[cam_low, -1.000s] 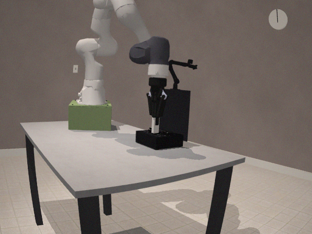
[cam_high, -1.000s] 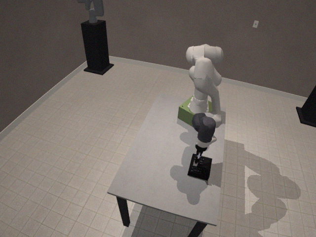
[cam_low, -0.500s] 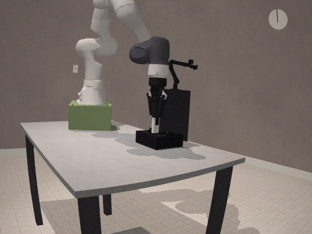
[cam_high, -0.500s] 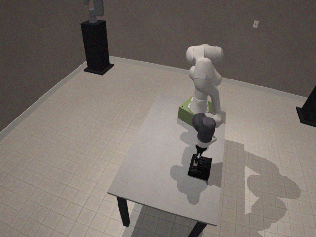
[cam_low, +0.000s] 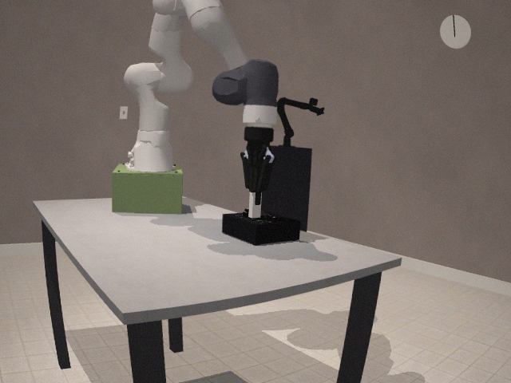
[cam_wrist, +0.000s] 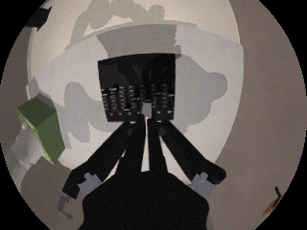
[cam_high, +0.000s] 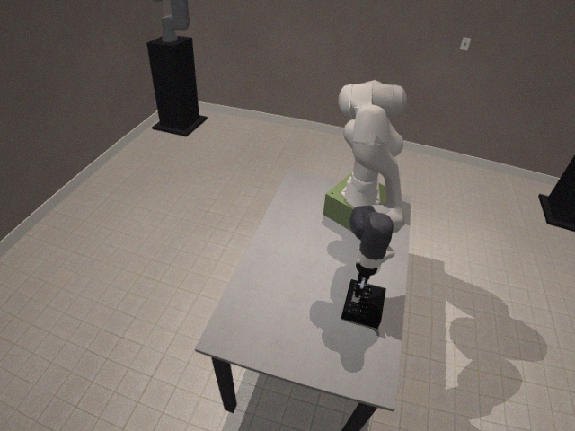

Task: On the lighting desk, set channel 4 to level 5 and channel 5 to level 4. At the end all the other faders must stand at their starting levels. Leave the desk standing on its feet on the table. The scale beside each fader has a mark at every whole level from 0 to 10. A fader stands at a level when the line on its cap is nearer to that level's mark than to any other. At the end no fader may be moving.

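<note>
Black, box-shaped lighting desk, the task's thing, sits flat on the grey rectangular table: right of centre and low in the top view, just below centre in the exterior view, upper middle in the wrist view. Its level stance suits the job, since a pushed fader needs a body that does not tip or slide.

The black two-finger gripper points down at the fader side, its fingers together at their narrowest, with nothing gripped. I take that as deliberate: closed, they make one slim prod that can nudge a cap between close neighbours. The pale block under the black fingers looks like their tip pads. They reach down to the panel at the lower middle of the wrist view; whether they touch a cap cannot be told.

The row of small faders runs across the desk's lower half in the wrist view. Channel numbers and cap lines are too small to read, so neither target can be confirmed. The step in hand is probably sliding one fader along its slot. Sideways drift could disturb a neighbour; too much downward force could shift the desk.
</note>
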Available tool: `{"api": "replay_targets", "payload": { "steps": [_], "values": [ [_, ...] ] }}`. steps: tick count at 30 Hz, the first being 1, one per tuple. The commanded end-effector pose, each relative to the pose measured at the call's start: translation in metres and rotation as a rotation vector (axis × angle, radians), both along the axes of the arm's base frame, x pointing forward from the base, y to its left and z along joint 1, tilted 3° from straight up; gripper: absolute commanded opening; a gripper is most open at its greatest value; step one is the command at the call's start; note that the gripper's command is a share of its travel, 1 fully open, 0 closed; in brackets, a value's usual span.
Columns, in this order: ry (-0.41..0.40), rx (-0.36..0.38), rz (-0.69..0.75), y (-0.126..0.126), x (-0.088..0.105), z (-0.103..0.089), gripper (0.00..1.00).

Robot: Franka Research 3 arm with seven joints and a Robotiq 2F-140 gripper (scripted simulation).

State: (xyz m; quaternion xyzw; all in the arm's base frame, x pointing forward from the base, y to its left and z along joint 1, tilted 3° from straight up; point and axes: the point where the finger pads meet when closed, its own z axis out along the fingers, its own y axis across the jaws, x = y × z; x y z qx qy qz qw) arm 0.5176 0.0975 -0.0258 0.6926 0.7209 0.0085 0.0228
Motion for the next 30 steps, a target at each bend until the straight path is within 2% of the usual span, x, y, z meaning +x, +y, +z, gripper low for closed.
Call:
{"api": "replay_targets", "payload": {
  "steps": [1, 30],
  "values": [
    [-0.001, 0.002, -0.010, 0.0011, 0.0013, 0.0001, 0.00],
    [-0.001, 0.002, -0.010, -0.0047, 0.0014, 0.0002, 0.00]
  ]
}}
